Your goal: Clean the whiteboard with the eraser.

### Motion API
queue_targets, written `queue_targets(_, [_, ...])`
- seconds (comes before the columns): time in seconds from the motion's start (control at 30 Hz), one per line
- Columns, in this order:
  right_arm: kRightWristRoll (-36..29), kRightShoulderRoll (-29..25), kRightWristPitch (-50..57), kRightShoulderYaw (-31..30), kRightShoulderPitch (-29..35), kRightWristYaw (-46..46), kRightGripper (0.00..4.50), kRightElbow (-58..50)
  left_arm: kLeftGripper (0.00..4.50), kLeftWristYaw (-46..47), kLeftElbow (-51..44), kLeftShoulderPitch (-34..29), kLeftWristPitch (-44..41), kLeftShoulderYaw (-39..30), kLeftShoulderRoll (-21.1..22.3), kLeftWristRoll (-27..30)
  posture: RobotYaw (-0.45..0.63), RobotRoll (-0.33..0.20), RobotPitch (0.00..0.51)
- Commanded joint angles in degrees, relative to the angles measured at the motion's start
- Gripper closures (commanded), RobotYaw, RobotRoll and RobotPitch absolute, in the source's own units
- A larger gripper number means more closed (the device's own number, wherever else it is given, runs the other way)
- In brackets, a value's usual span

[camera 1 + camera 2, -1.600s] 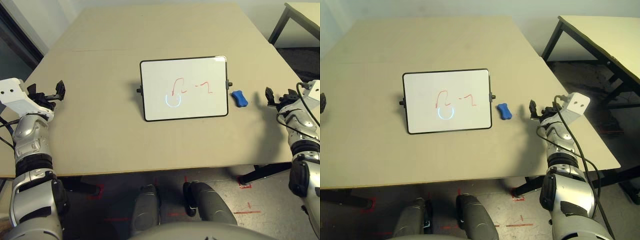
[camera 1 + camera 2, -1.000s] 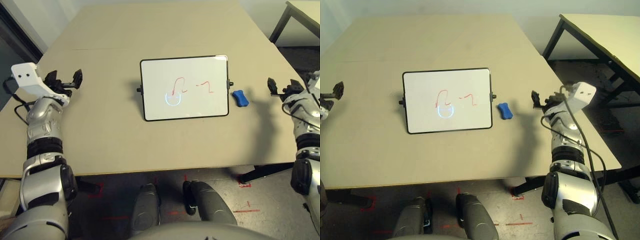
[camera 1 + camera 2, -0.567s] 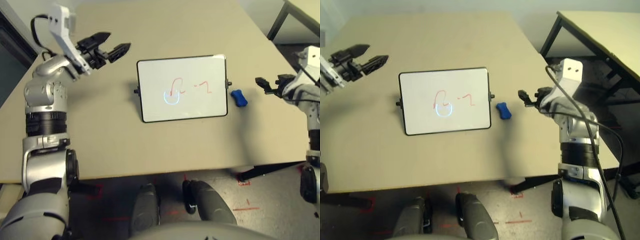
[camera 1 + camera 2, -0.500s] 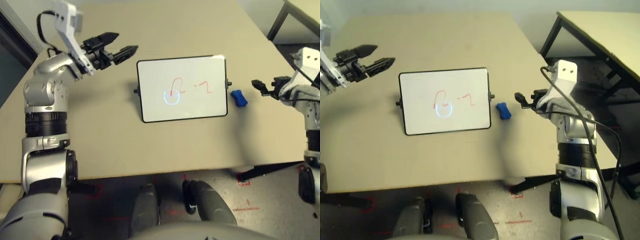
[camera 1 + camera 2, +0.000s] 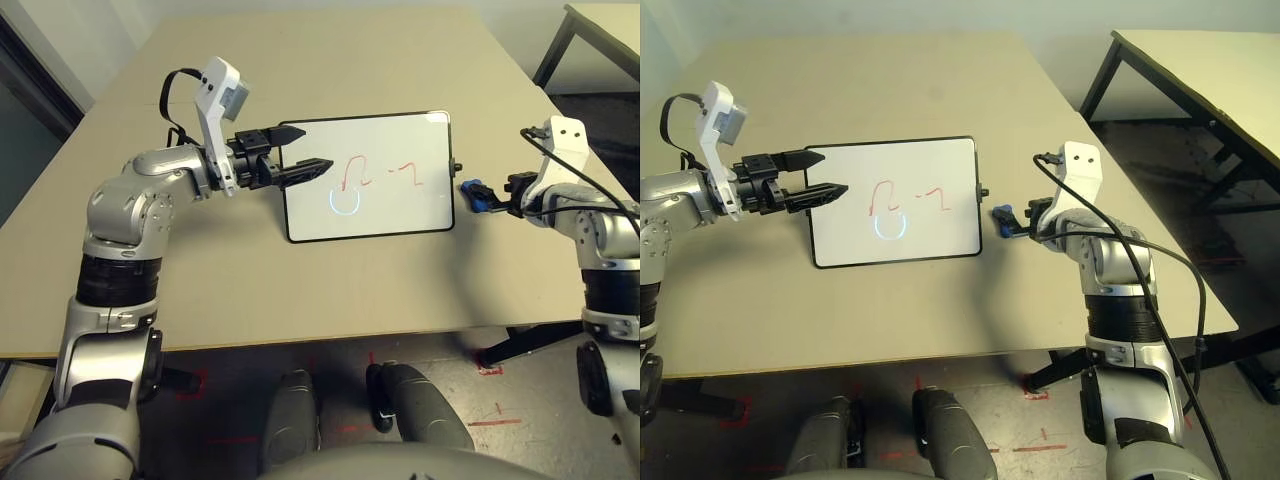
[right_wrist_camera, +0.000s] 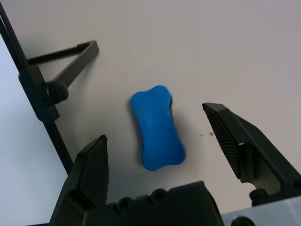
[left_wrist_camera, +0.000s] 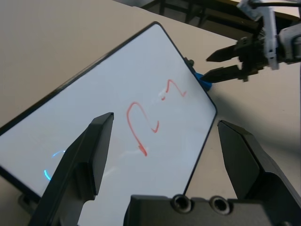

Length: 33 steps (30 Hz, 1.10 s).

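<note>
Pincer on the left arm, the left gripper [image 5: 305,155], hangs wide open and empty over the left edge of the whiteboard [image 5: 400,210], a glossy white rectangle with rounded corners, thin black frame and thin red scribbles. Toward the bench's [image 5: 250,300] right edge, just beside the board, lies the eraser [image 6: 157,129], smooth, matt blue and waisted like a bone, with the right gripper [image 6: 155,125] spread wide above it, gripping nothing.

Beige table [image 5: 230,300], pale wall [image 5: 1040,18], grey floor [image 5: 970,430] with red marks, second table [image 5: 1230,75]
</note>
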<state>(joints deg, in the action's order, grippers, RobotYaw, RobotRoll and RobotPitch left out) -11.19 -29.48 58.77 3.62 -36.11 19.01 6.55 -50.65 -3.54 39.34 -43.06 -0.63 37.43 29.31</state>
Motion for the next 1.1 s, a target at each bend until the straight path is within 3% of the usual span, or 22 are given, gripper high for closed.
queue_targets(0.03, [1.29,1.12,-2.74,-0.91,-0.50,-0.44,0.02,3.79,0.00,-0.12,-0.35,-0.62,-0.33,1.07,-0.14,-0.55,-0.10,0.000,0.069])
queue_targets(0.43, [4.11,4.05,-13.16,0.01,-5.97,-2.44,0.02,19.06,0.00,-0.63,-2.71,-3.80,-1.04,1.93,0.69,-0.45,-0.07,0.000,0.075])
queue_targets(0.53, [4.20,4.05,-14.01,0.00,-7.05,-2.36,0.61,20.88,0.00,-0.57,-2.98,-4.65,-0.96,1.74,0.96,-0.52,-0.07,0.000,0.076])
queue_targets(0.9, [3.39,3.17,-9.72,0.68,-4.99,-1.99,4.33,17.68,0.00,-1.12,-1.11,-4.40,0.19,1.84,1.31,-1.21,-0.08,0.000,0.074])
queue_targets(1.07, [3.27,3.34,-9.54,1.28,-4.69,-2.48,4.44,16.45,0.00,-1.64,0.31,-3.74,1.19,2.25,1.25,-1.75,-0.09,0.000,0.070])
queue_targets(1.1, [3.28,3.40,-9.56,1.33,-4.71,-2.62,4.05,16.29,0.00,-1.76,0.56,-3.63,1.37,2.32,1.23,-1.85,-0.09,0.000,0.069])
